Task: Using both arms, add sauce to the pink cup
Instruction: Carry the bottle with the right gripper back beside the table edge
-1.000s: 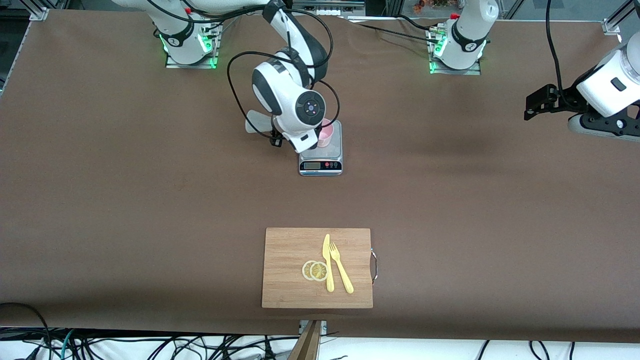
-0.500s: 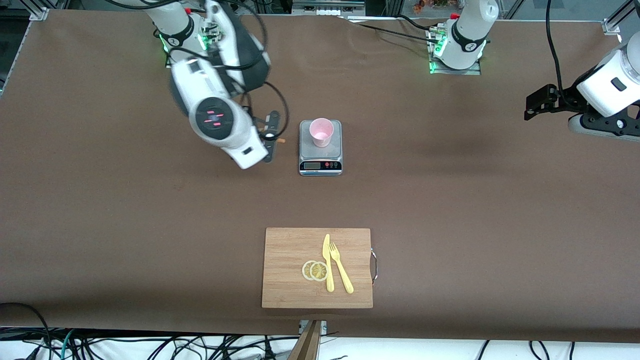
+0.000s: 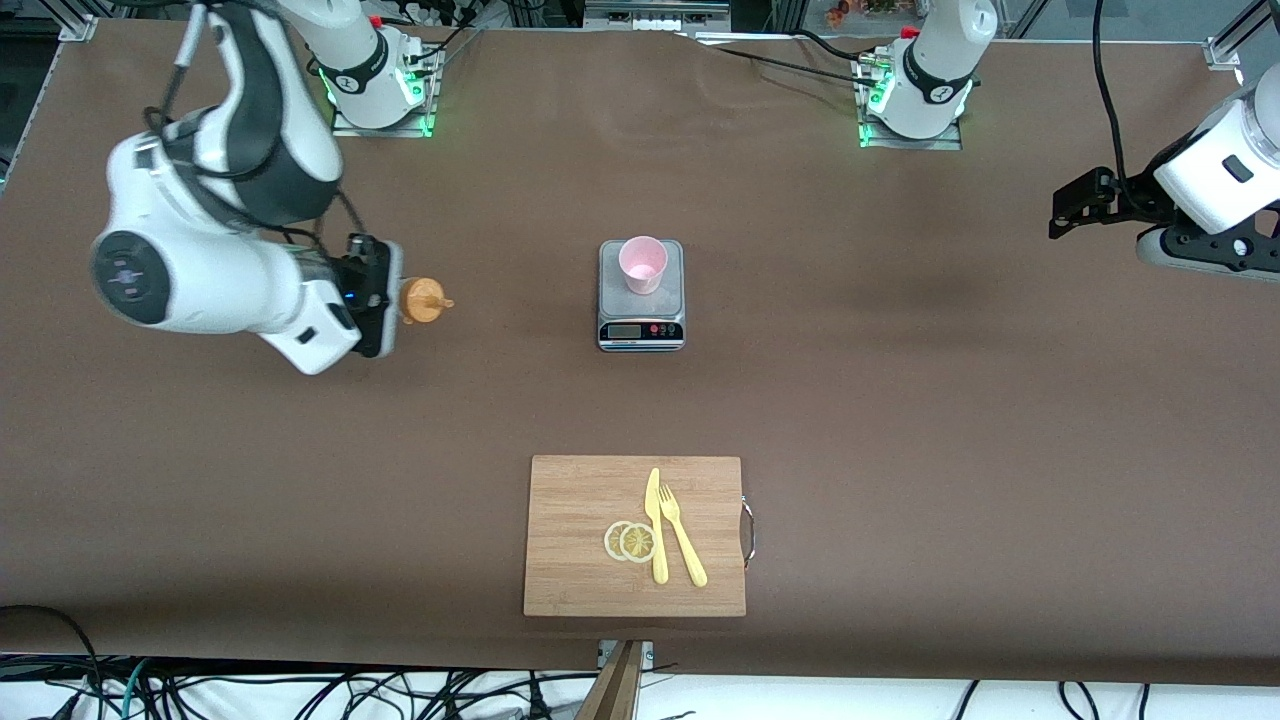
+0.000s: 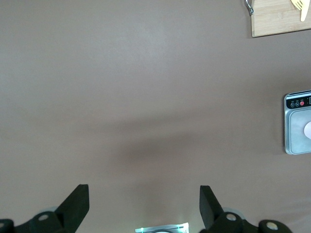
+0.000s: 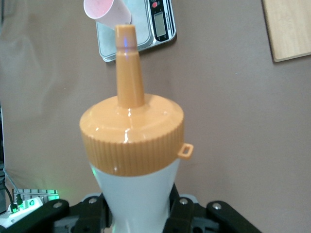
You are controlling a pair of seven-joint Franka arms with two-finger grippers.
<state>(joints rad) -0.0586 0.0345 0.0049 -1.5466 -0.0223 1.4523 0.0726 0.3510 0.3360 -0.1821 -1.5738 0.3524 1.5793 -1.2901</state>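
The pink cup (image 3: pixel 642 264) stands upright on the grey scale (image 3: pixel 641 325) in the middle of the table; it also shows in the right wrist view (image 5: pixel 107 9). My right gripper (image 3: pixel 385 295) is shut on the sauce bottle (image 3: pixel 425 299) and holds it on its side over bare table toward the right arm's end, a good way from the scale. The orange nozzle points toward the cup. In the right wrist view the fingers (image 5: pixel 182 213) clamp the whitish bottle (image 5: pixel 138 184) below its orange cap (image 5: pixel 131 141). My left gripper (image 3: pixel 1062 215) waits open and empty at the left arm's end (image 4: pixel 144 191).
A wooden cutting board (image 3: pixel 580 540) lies nearer the front camera than the scale. It carries a yellow knife (image 3: pixel 655 525), a yellow fork (image 3: pixel 682 545) and two lemon slices (image 3: pixel 630 541). The arm bases stand at the table's top edge.
The right arm has swung from over the scale toward its own end of the table with the bottle in its grip, uncovering the cup. The left arm has not moved.
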